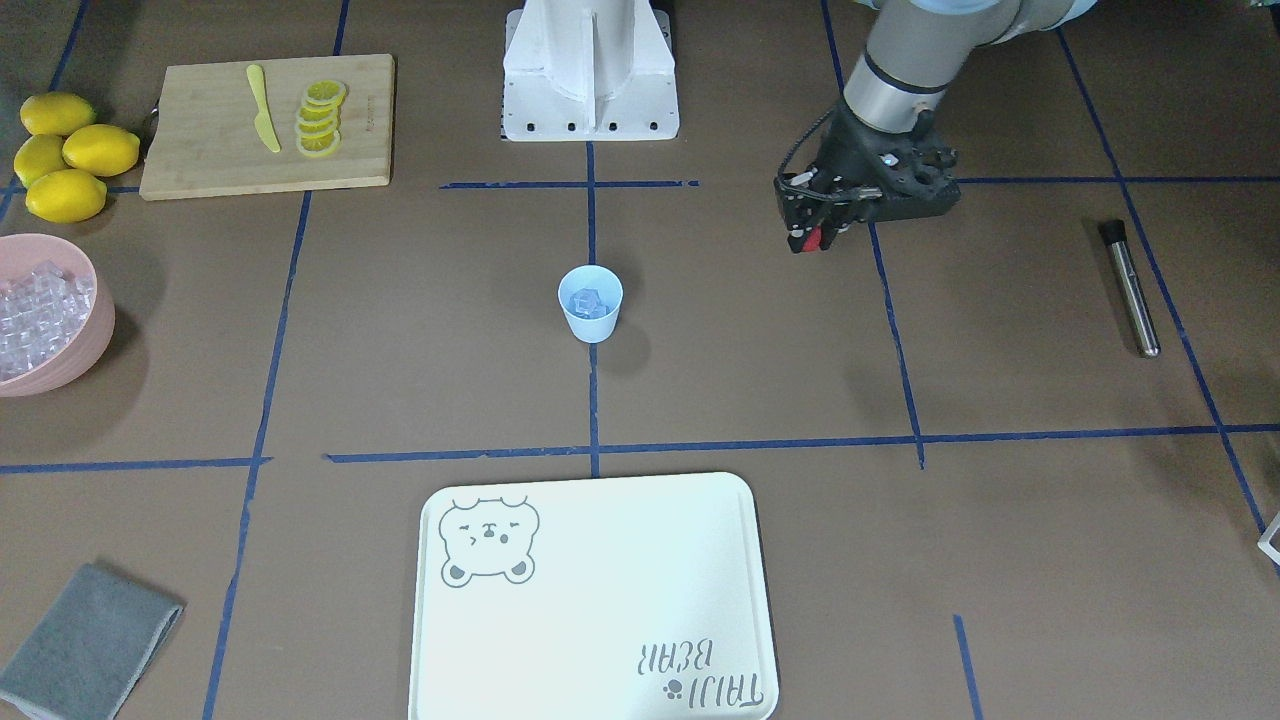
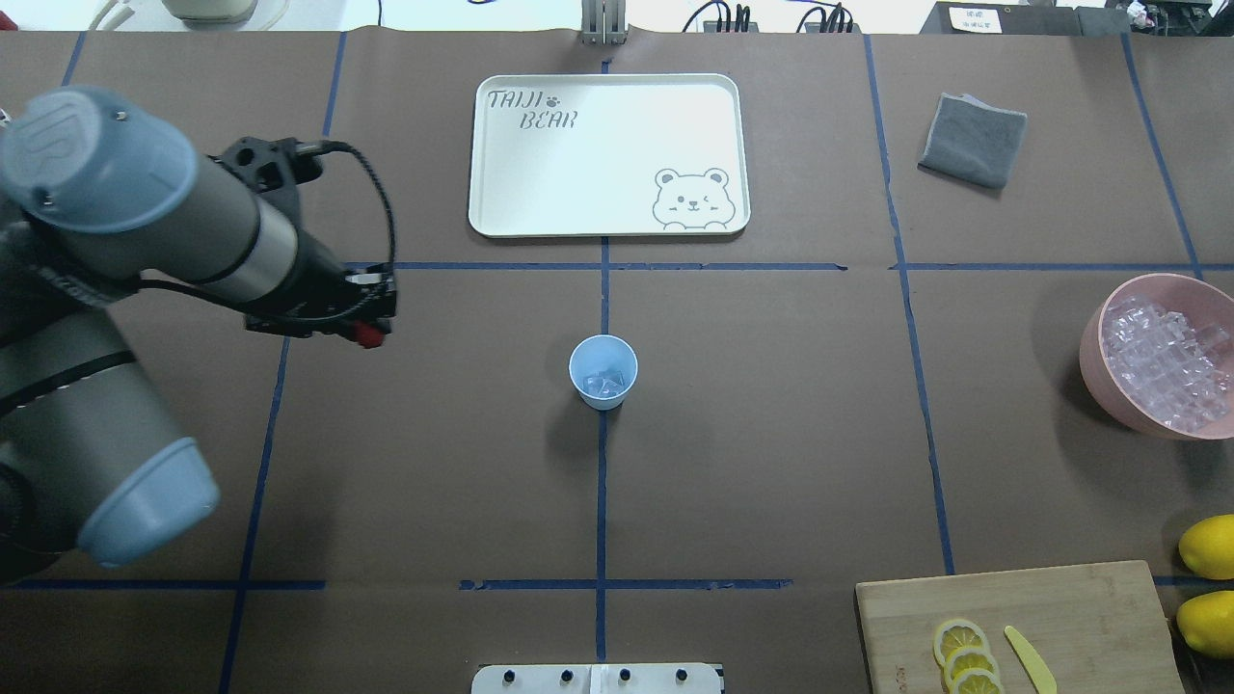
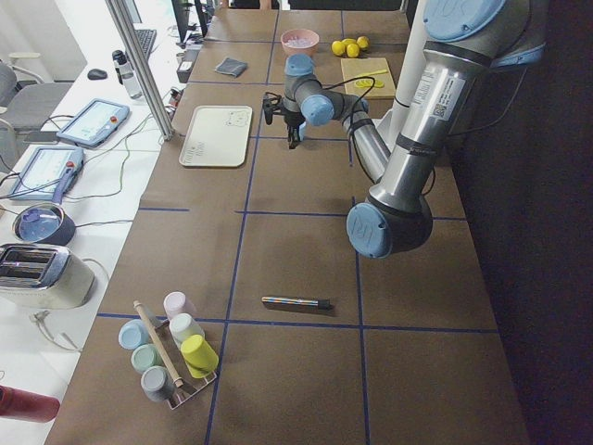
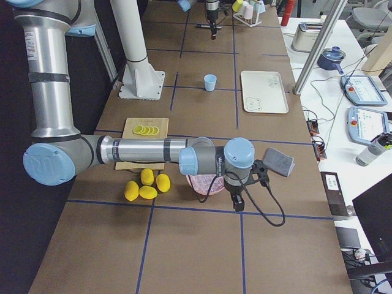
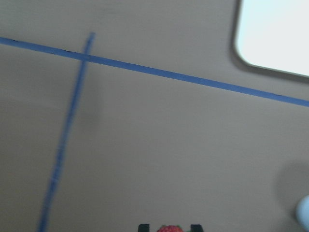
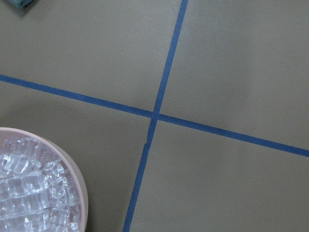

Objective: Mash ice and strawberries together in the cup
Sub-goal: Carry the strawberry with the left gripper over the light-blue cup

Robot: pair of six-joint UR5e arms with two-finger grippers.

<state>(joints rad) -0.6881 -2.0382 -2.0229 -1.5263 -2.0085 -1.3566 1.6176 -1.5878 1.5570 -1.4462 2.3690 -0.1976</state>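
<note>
Overhead exterior: light-blue cup (image 2: 603, 371) holding clear ice (image 2: 605, 384) stands mid-bench (image 2: 771, 434), open room all round. Left hand (image 2: 372, 331) pinches the red strawberry (image 2: 367, 335), not far from it. Right hand (image 4: 237, 207): empty, cannot tell whether open or closed.

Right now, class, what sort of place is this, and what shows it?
Likely a robotics lab staged as a drinks bench: robot arms over a tape-gridded table, tablets alongside, and a cup, ice bowl and lemons.

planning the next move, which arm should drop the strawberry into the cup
Left. The left gripper holds the strawberry, not far from the cup with ice in it. The right gripper hangs by the pink bowl, much farther away.
</note>
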